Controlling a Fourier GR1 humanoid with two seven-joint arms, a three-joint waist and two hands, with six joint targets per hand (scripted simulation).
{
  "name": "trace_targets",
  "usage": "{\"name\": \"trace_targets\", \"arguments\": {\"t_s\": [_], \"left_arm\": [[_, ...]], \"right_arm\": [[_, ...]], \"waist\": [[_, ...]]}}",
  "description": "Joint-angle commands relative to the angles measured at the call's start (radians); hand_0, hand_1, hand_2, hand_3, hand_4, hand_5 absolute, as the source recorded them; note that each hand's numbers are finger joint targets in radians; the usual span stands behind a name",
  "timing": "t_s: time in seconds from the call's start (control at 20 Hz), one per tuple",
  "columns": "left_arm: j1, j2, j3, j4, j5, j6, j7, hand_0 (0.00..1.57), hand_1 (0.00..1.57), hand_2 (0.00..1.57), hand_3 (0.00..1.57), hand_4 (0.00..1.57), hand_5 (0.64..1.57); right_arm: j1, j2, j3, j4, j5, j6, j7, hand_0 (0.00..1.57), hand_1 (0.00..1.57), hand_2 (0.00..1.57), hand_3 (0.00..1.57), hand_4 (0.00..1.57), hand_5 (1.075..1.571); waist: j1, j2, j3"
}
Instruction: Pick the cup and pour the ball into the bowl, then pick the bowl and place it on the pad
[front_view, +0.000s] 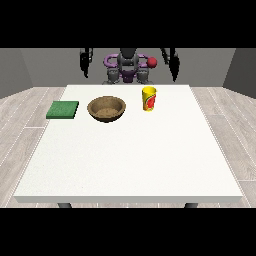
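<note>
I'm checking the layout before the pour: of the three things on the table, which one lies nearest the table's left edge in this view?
The green pad, flat, left of the brown bowl; the yellow cup stands farthest right.

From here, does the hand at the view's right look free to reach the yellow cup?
Probably yes: the hand at the view's right hangs beyond the table's far edge, and nothing stands between it and the yellow cup.

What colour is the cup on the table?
The cup is yellow with a red mark on its side, seen in the front view.
</note>
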Motion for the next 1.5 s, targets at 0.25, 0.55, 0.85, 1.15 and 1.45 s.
{"name": "trace_targets", "arguments": {"t_s": [0.25, 0.55, 0.85, 1.15, 1.45], "left_arm": [[-0.025, 0.043, 0.002, -0.109, 0.009, -0.013, 0.107, 0.00, 0.00, 0.00, 0.00, 0.00, 1.557], [-0.089, 0.054, 0.128, -0.163, 0.148, -0.007, 0.163, 0.00, 0.00, 0.00, 0.00, 0.00, 1.552], [-0.169, 0.087, 0.198, -0.084, 0.182, -0.045, 0.018, 0.00, 0.00, 0.00, 0.00, 0.00, 1.542], [-0.147, 0.015, 0.140, 0.037, 0.096, -0.042, -0.236, 0.00, 0.00, 0.00, 0.00, 0.00, 1.529], [-0.186, -0.007, 0.143, 0.242, 0.056, -0.026, -0.427, 0.00, 0.00, 0.00, 0.00, 0.00, 1.523]], "right_arm": [[-0.016, -0.052, -0.024, -0.104, -0.007, -0.002, 0.114, 0.00, 0.00, 0.00, 0.00, 0.00, 1.569], [0.058, -0.164, -0.227, -0.162, -0.272, 0.181, 0.127, 0.00, 0.00, 0.00, 0.00, 0.00, 1.570], [0.062, -0.121, -0.207, -0.109, -0.184, 0.212, -0.069, 0.00, 0.00, 0.00, 0.00, 0.00, 1.570], [-0.038, -0.130, -0.252, -0.031, -0.212, 0.220, -0.109, 0.00, 0.00, 0.00, 0.00, 0.00, 1.570], [-0.066, -0.096, -0.230, -0.008, -0.154, 0.184, -0.149, 0.00, 0.00, 0.00, 0.00, 0.00, 1.571]], "waist": [[-0.022, -0.283, 0.0144], [-0.080, -0.156, 0.0172], [-0.085, -0.005, 0.0173], [-0.069, 0.113, 0.0170], [-0.082, 0.147, 0.0168]]}}
